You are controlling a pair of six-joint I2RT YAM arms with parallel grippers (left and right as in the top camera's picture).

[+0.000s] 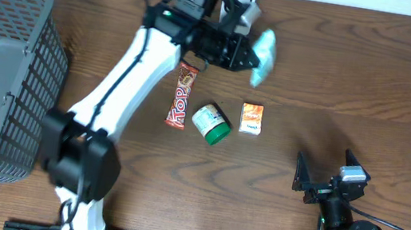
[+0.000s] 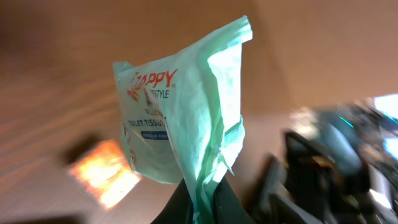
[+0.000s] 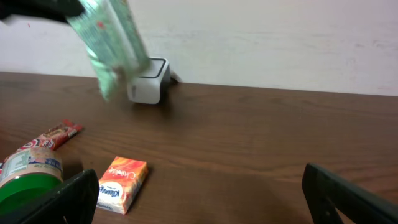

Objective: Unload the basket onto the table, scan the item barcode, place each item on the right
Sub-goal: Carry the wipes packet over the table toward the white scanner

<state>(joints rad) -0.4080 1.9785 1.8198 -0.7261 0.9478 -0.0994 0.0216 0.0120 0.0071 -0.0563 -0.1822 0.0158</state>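
Evidently soft, light tissue pack, pinched at its crimped end by left claw; right claw gapes empty

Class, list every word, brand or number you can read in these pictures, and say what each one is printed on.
"APPY" (first letter unclear), "STYLE", "TOILET TISSU": on the green tissue pack.
"TOP": on the red candy bar.
Script word on the orange box: too blurred to read.
Label on the green-lidded jar: too small to read.
No numbers can be read.
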